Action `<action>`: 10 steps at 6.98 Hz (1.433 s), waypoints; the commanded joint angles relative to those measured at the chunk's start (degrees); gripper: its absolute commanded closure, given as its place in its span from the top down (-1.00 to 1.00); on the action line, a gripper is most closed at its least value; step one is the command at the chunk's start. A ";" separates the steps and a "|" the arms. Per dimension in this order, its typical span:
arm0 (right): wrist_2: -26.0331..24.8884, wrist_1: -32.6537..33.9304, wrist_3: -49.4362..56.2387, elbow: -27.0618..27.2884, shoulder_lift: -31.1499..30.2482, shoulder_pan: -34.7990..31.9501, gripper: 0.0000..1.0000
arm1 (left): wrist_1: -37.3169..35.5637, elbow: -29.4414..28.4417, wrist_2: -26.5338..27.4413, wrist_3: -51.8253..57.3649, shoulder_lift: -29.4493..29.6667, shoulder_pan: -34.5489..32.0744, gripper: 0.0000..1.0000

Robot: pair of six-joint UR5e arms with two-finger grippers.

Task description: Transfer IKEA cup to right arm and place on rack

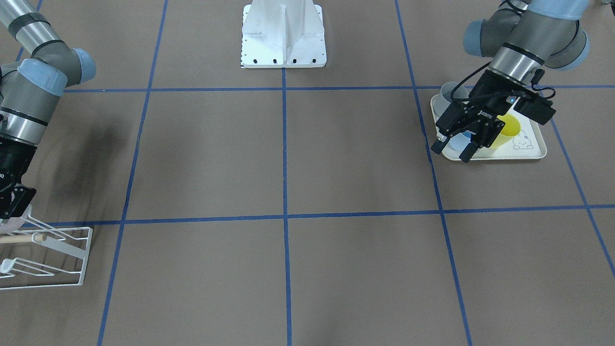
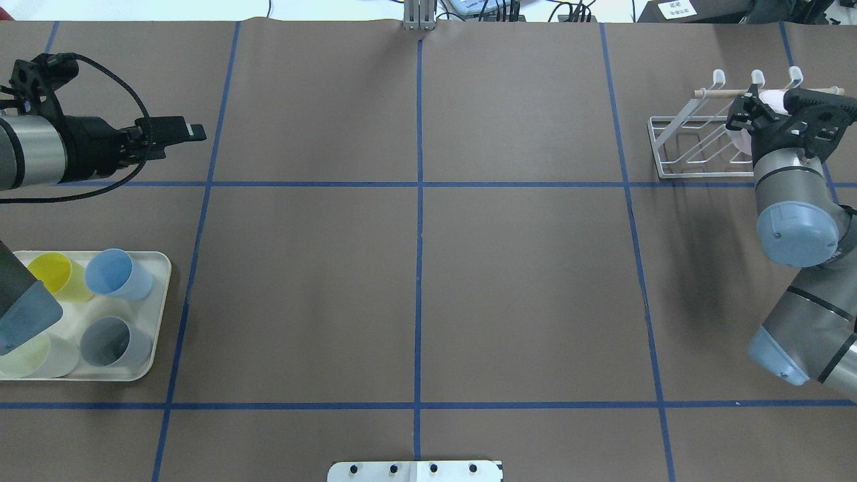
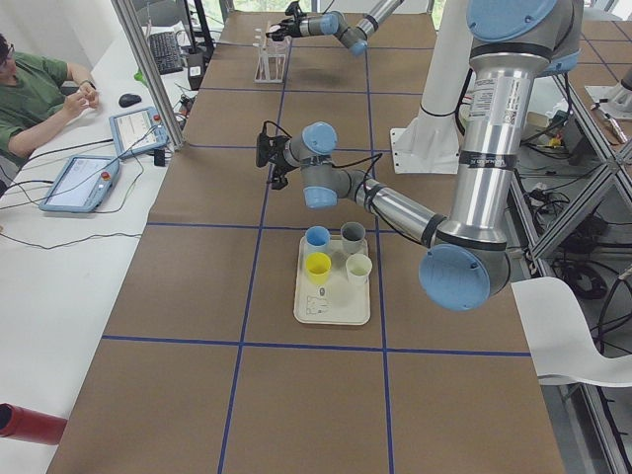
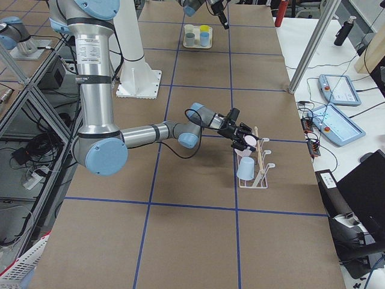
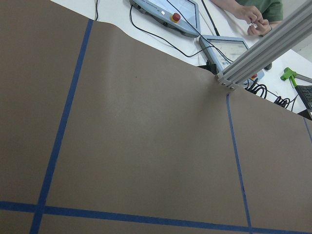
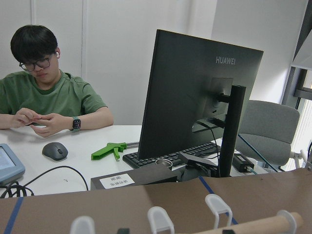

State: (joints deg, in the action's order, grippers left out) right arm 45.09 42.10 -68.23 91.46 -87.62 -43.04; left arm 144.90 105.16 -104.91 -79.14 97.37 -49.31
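Your cup (image 4: 246, 144) (the pale pink one) is at the rack (image 2: 718, 77), up among the upper prongs just beside the wooden dowel (image 2: 730, 93). The right tool (image 4: 242, 133) sits right on it. Tool and cup are touching or next to touching, and the prongs lie just under and ahead of the tool, toward the operators' side. The cup's long axis looks tipped near level, one round end facing the right-end camera; the tilt can't be pinned closer.

The right tool's jaws are in view around the cup from overhead but cut off in the front view. You cannot tell whether it clamps the cup or merely sits around it.

Right arm (image 2: 797, 224): forearm stretched low over the counter (image 2: 522, 288), wrist about level, its camera looking across the prong tips.

Left tool (image 1: 451, 150): jaws wide apart, nothing in them, raised near the tray (image 2: 159, 301) of four cups and well apart from the rack. Left arm (image 2: 33, 161): wrist slanting down, pointing inward along the counter.

Hand-over looks done, I'd say; only the right arm is near. What's left is seating the cup on a prong. Mind the light-blue cup (image 4: 245, 170) hanging just below.
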 commanded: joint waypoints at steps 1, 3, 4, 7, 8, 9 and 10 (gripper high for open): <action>0.00 0.09 0.12 -0.31 -0.45 -0.12 -1.00 | -0.05 0.39 -0.03 -0.31 0.10 0.00 1.00; 0.00 0.09 0.12 -0.49 -0.53 -0.29 -1.00 | -0.05 0.48 -0.03 -0.31 0.10 0.00 1.00; -0.08 0.09 0.12 -0.75 -0.53 -0.30 -1.00 | -0.05 0.48 -0.03 -0.31 0.10 0.00 1.00; 0.00 0.09 0.03 -1.02 -0.45 -0.82 0.73 | -0.05 0.13 -0.03 -0.31 0.19 0.00 1.00; 0.00 -1.39 0.21 -0.93 -0.45 -1.08 1.00 | -0.05 0.04 -0.03 -0.31 0.19 0.00 1.00; 0.00 -3.23 0.73 -1.02 -0.62 -1.26 1.00 | 0.04 0.04 -0.03 -0.31 0.19 0.00 1.00; 0.09 -3.60 0.73 -1.02 -0.62 -1.44 1.00 | -0.05 -0.05 -0.03 -0.31 0.19 0.00 1.00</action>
State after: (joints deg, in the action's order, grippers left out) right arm 45.11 39.52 -67.69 90.47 -88.18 -44.24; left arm 144.88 105.19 -104.94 -79.45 97.56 -49.31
